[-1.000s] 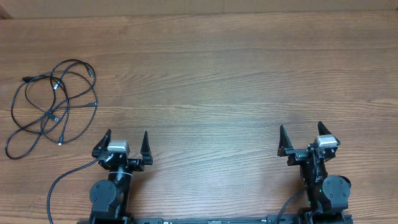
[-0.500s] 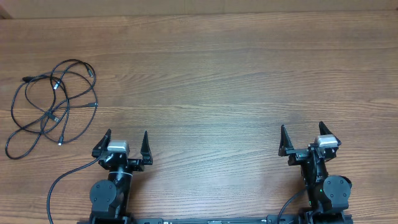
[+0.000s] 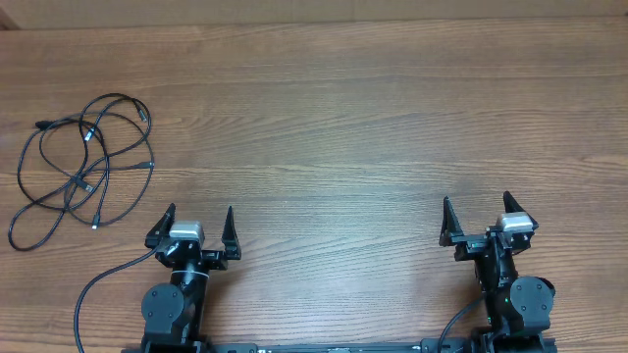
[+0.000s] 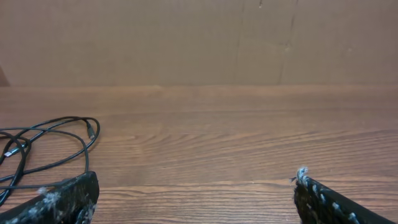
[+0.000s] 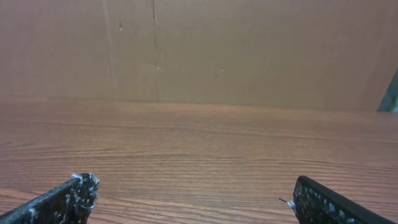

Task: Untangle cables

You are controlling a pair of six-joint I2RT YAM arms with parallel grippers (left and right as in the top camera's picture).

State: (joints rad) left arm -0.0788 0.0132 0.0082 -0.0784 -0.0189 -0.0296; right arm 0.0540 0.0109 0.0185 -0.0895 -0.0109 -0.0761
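Observation:
The cables [image 3: 83, 167] lie in a loose tangled heap of thin black loops at the left of the wooden table, with small plug ends poking out. Part of that heap shows at the left edge of the left wrist view, where the cables [image 4: 46, 146] curve across the wood. My left gripper [image 3: 198, 218] rests open near the front edge, below and to the right of the heap, holding nothing. Far from the cables, my right gripper [image 3: 476, 208] stands open at the front right. Bare wood fills the gap between each pair of fingers.
A thicker black wire [image 3: 98, 289] runs from the left arm's base along the front left. A brown cardboard wall [image 4: 199, 40] stands behind the table's far edge. The wooden table [image 3: 334, 127] stretches between the two arms and beyond.

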